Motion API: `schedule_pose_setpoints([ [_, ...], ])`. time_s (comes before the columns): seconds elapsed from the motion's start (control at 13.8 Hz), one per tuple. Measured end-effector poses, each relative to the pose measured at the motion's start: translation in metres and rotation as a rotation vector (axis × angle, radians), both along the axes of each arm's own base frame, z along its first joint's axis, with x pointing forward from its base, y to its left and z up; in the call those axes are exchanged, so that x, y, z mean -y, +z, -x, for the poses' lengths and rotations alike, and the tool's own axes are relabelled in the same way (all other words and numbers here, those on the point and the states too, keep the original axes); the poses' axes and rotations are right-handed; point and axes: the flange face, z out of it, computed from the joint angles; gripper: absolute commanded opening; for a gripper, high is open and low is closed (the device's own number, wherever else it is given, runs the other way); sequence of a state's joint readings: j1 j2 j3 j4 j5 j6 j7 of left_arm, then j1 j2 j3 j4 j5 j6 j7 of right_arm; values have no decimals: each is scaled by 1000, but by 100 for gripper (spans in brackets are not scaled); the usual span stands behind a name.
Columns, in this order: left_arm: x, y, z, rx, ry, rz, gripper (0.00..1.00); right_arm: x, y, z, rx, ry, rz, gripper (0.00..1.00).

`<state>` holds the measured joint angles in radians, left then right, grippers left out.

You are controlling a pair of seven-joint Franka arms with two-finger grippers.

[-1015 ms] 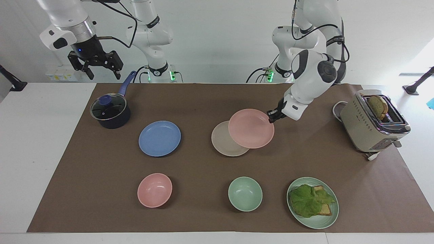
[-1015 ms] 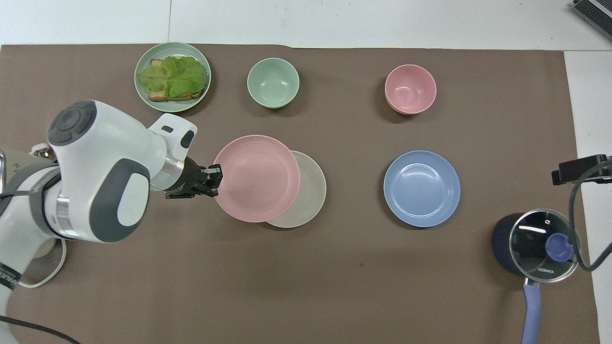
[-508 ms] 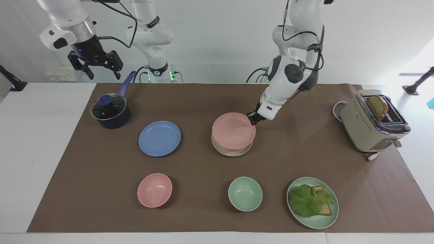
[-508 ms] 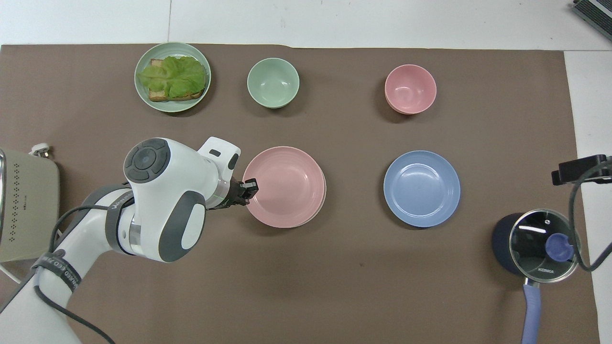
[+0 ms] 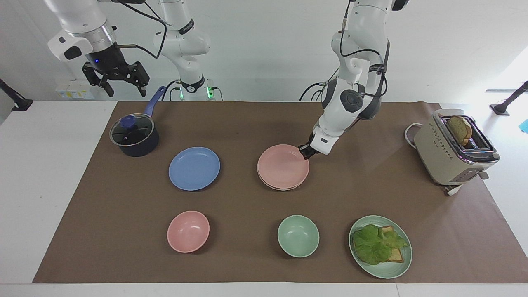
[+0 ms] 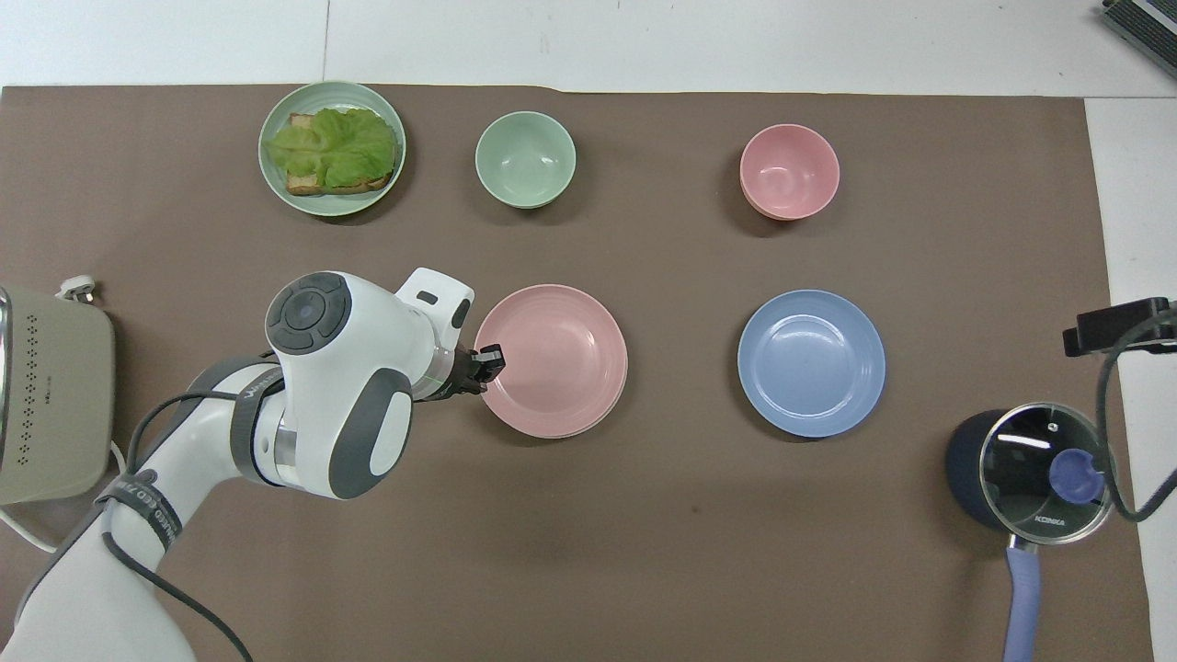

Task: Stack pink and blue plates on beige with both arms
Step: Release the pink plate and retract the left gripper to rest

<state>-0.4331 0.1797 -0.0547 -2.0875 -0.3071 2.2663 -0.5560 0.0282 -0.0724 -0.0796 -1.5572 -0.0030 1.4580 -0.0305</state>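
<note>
**Pink plate lying on the beige plate, left gripper clamped on its rim**

The pink plate [image 5: 283, 166] is sitting squarely on the beige plate [image 5: 284, 187], of which only a thin cream edge is showing under the pink rim on the side away from the robots. The pair is resting near the middle of the brown mat [image 5: 247, 123], slightly toward the left arm's end of the table.

The left gripper [image 5: 305, 151] is reaching down at a slant from the left arm [image 5: 344, 101], and its fingertips are pinched together on the pink plate's rim, at the part of the rim nearest the robots and toward the left arm's end. In the overhead view the plate is lying wholly to one side of the jaws, with only its edge caught between them.

The blue plate [image 5: 194, 168] is lying flat on the mat beside the stacked pair, toward the right arm's end and well apart from them, with nothing touching it.

The right gripper [image 5: 122, 84] is hanging in the air at the right arm's end of the table, about midway between the edges nearest to and farthest from the robots; its jaws are standing apart and holding nothing. The right arm is waiting.

Along the mat's edge farthest from the robots are sitting a pink bowl [image 5: 188, 231], a green bowl [image 5: 298, 236] and a green plate [image 5: 387, 270] carrying lettuce on bread. A toaster [image 5: 451, 150] with a slice in its slot is standing at the left arm's end.
</note>
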Motion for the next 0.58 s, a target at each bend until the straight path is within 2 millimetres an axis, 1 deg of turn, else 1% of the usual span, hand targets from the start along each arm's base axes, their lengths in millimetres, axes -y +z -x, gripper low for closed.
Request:
schedule_pose_setpoints([
  [0.29, 0, 3, -2, 4, -2, 2, 100, 3, 3, -4, 36, -12, 2, 100],
  [0.36, -2, 7, -3, -4, -1, 1, 100, 3, 3, -4, 36, -12, 2, 100],
  [0.44, -8, 17, -7, -14, 1, -1, 100, 3, 3, -4, 36, -13, 2, 100],
  [0.51, -19, 36, -16, -19, 3, -9, 100, 2, 3, -4, 36, -12, 2, 100],
  [0.58, -35, 60, -27, -12, 4, -23, 100, 0, 3, -4, 36, -7, 2, 100],
])
